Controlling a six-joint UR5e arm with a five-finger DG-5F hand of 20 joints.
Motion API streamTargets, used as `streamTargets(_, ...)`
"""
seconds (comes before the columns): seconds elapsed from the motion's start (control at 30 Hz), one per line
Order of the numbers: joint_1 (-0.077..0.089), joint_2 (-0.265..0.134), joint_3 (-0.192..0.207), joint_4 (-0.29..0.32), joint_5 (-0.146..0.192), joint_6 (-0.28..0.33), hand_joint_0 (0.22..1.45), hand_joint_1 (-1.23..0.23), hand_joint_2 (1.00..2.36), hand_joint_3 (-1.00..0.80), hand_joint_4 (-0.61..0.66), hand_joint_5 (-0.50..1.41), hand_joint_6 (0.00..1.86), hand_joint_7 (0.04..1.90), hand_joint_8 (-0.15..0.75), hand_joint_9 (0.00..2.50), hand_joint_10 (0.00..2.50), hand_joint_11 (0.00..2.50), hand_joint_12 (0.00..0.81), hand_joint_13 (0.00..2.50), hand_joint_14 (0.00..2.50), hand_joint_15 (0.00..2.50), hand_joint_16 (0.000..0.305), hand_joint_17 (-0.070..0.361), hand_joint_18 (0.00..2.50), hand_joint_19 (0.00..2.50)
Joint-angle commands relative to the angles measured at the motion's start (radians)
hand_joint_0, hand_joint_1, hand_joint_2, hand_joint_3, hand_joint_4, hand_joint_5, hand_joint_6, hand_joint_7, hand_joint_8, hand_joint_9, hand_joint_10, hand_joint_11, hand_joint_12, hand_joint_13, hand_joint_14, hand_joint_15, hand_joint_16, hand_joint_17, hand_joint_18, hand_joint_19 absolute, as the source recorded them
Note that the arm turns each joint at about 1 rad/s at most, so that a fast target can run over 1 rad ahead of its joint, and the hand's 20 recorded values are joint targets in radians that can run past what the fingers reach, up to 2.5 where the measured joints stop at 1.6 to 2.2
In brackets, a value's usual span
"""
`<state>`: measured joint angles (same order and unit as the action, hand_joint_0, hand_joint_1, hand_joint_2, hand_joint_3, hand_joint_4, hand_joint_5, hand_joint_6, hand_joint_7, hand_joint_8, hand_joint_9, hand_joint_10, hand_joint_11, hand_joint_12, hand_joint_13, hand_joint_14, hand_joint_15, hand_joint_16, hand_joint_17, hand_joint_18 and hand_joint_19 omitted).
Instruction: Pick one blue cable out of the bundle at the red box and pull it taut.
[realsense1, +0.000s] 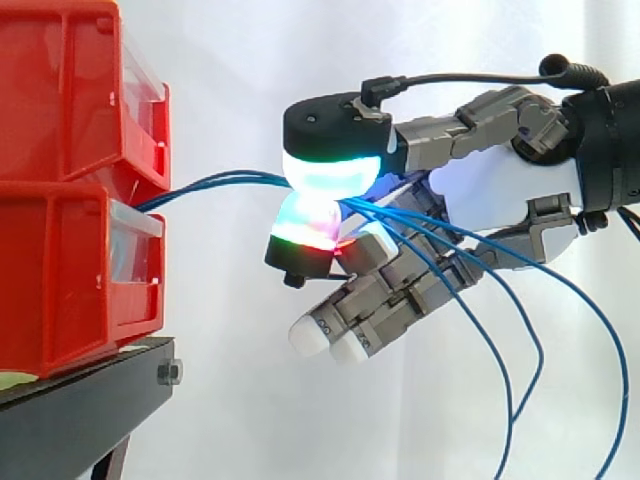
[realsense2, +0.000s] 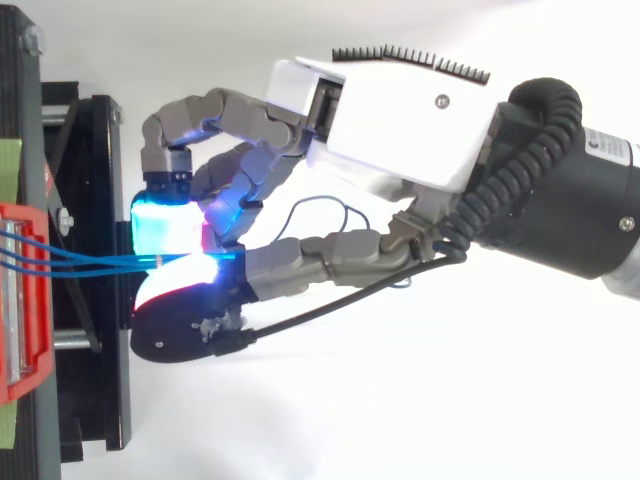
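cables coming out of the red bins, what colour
The cables are blue, clearest in the side view.

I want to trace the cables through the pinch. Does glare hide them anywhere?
Side view: the blue cables stand clear against the white curtain, but the glow of the fingers swallows them at the pinch. Top view: the same glow washes them out there; toward the red box they read clearly.

red bins (realsense1: 60, 200), blue cables (realsense1: 230, 178), blk stand (realsense1: 80, 415), hand (realsense1: 500, 190) pads (realsense1: 330, 172) cyan/green/red.
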<state>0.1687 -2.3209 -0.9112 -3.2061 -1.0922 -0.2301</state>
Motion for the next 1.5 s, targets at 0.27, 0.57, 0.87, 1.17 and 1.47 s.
streamTargets(0.27,0.000,0.000,0.000,0.000,0.003,0.000,0.60,-0.75,1.01,-0.25,0.25,-0.15,0.88,1.48,0.304,1.05,0.02,1.08,0.440,0.65,0.01,0.26,0.069,0.156,0.55,0.24)
streamTargets(0.57,0.000,0.000,0.000,-0.001,0.003,0.002,0.55,-0.67,1.01,-0.35,0.30,-0.16,0.86,1.45,0.311,1.01,0.02,1.14,0.439,0.62,0.01,0.28,0.067,0.151,0.49,0.27)
streamTargets(0.87,0.000,0.000,0.000,-0.001,0.003,0.000,0.47,-0.72,1.00,-0.44,0.31,-0.17,0.86,1.44,0.341,0.99,0.02,1.13,0.464,0.61,0.01,0.30,0.072,0.163,0.49,0.28)
streamTargets(1.17,-0.001,0.000,0.000,0.000,0.003,0.000,0.52,-0.62,1.01,-0.26,0.28,-0.16,0.85,1.43,0.329,1.01,0.02,1.13,0.444,0.59,0.01,0.29,0.068,0.153,0.45,0.29)
streamTargets(1.47,-0.001,0.000,0.000,-0.001,0.003,0.000,0.52,-0.65,1.01,-0.11,0.30,-0.15,0.85,1.37,0.393,1.05,0.02,1.11,0.508,0.64,0.01,0.29,0.082,0.184,0.54,0.26)
